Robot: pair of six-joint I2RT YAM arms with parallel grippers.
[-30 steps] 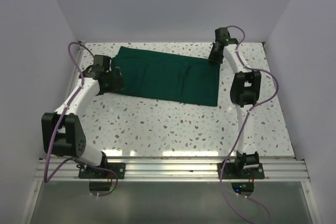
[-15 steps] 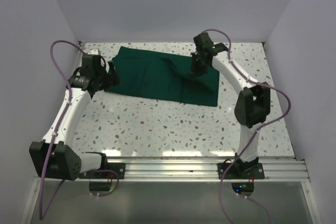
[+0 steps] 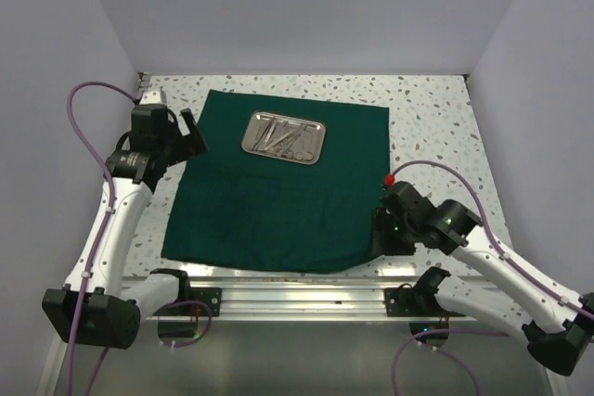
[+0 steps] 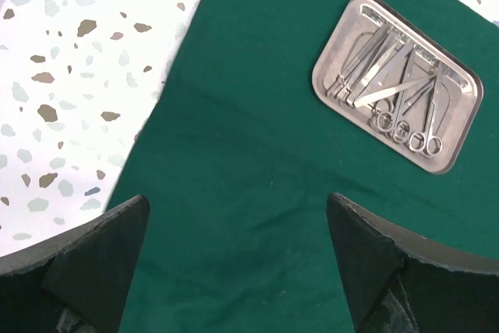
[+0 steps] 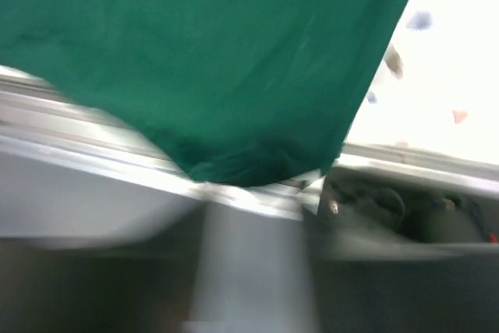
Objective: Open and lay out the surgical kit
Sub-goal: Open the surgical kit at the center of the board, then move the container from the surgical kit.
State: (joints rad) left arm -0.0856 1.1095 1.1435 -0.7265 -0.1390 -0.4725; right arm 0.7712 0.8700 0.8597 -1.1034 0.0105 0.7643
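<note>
Left claw point(image 3: 188, 133) hangs over the left edge of the cloth point(image 3: 269, 201) with its jaws spread wide and nothing between them. Its own camera shows both fingers point(image 4: 93, 263) framing bare green fabric. Right claw point(image 3: 379, 232) sits low at the near right corner of the cloth, right by the rail point(image 3: 306, 289). Its wrist view is badly smeared, but I can make out a bunched corner of fabric draped toward the rail, and the claw is opening and has let go of that corner. As for progress, I judge the opening part essentially done: the cloth is spread as one big sheet across the table point(image 3: 436, 127), with only soft creases, though its near right corner is still in the air. The tray point(image 3: 251, 144) stands uncovered on the far half of it, roughly centred. What is left, as I read the task, is the laying out — the tools point(image 3: 283, 136) all sit inside the tray. From the left wrist view they are a crowded fan of scissors and tweezers point(image 4: 386, 87), overlapping, with the ring handles toward one long side of the tray point(image 4: 456, 95). None of them is out on the cloth yet. The near corner may also want smoothing, since it seems to hang past the table edge.
</note>
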